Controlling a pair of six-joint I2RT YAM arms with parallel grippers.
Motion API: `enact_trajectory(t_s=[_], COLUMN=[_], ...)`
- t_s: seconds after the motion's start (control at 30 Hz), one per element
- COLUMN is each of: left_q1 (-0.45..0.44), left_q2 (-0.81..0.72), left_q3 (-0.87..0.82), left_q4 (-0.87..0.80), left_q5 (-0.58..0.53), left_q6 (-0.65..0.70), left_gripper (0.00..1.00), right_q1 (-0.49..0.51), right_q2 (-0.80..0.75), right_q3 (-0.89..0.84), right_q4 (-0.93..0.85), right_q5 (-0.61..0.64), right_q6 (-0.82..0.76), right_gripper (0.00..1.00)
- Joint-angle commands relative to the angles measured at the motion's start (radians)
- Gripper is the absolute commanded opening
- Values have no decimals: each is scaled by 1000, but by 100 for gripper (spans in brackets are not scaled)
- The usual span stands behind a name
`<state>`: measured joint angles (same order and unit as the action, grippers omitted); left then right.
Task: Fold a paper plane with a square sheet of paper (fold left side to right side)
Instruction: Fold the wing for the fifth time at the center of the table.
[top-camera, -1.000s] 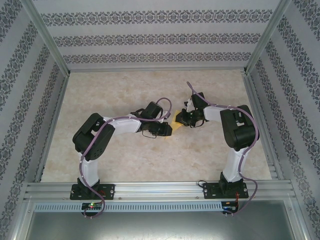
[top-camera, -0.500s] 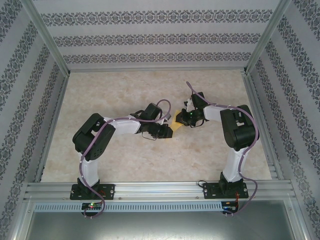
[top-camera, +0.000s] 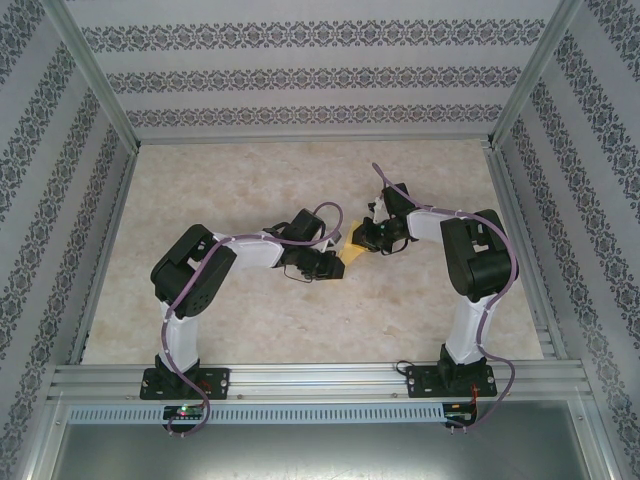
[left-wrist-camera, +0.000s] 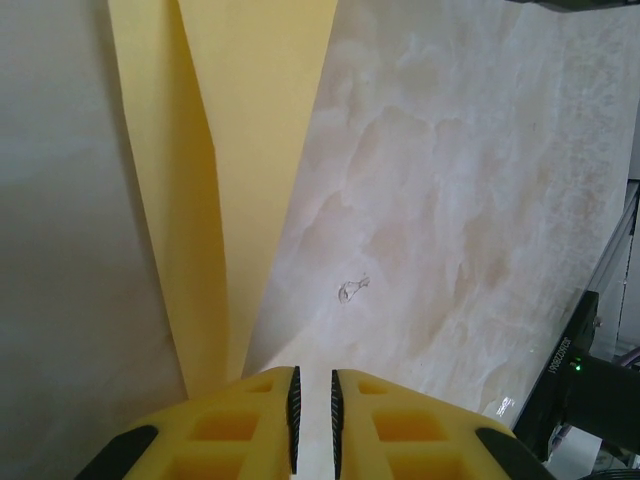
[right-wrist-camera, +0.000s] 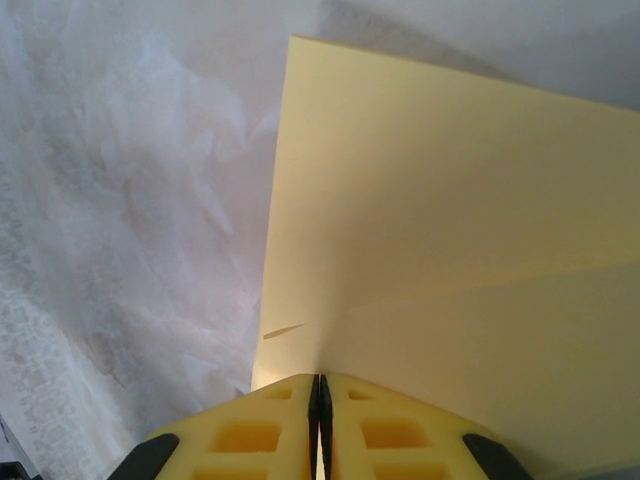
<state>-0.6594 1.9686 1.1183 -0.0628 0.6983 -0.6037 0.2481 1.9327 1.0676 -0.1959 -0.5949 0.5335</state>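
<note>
The square sheet of paper (top-camera: 350, 249) is yellow-orange and partly folded, lying between the two grippers at mid table. In the right wrist view the sheet (right-wrist-camera: 430, 220) rises as a broad creased panel from my right gripper (right-wrist-camera: 320, 378), whose pads are shut on its near edge. In the top view that right gripper (top-camera: 362, 240) sits at the sheet's right side. My left gripper (top-camera: 338, 262) is at the sheet's lower left. Its jaws (left-wrist-camera: 312, 375) stand a narrow gap apart with bare table showing between them. The folded paper (left-wrist-camera: 240, 150) runs away from beside the left finger (left-wrist-camera: 250, 420).
The marbled tabletop (top-camera: 250, 190) stretches around both arms, with patterned walls and aluminium frame rails (top-camera: 310, 378) on all sides. A small scuff mark (left-wrist-camera: 352, 290) lies on the table ahead of the left gripper. Part of the right arm (left-wrist-camera: 590, 390) shows at that view's right edge.
The left arm has edged slightly rightward toward the paper. The right arm and its grip on the sheet look unchanged.
</note>
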Motion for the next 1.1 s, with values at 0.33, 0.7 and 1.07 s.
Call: enact_trajectory(t_s=[0.33, 0.7, 1.07], left_q1=[33, 74, 84], left_q2=[15, -16, -115], left_q3=[-62, -153, -115], left_q4=[103, 184, 184], left_q5=[5, 31, 83], left_q6=[-59, -108, -96], left_gripper=[20, 19, 19], right_q1=[11, 12, 13], right_q2=[35, 46, 39], right_q3=[18, 28, 28], right_q4=[-112, -139, -132], right_q5=[98, 122, 121], right_q6=[-54, -68, -59], right_gripper=[14, 13, 14])
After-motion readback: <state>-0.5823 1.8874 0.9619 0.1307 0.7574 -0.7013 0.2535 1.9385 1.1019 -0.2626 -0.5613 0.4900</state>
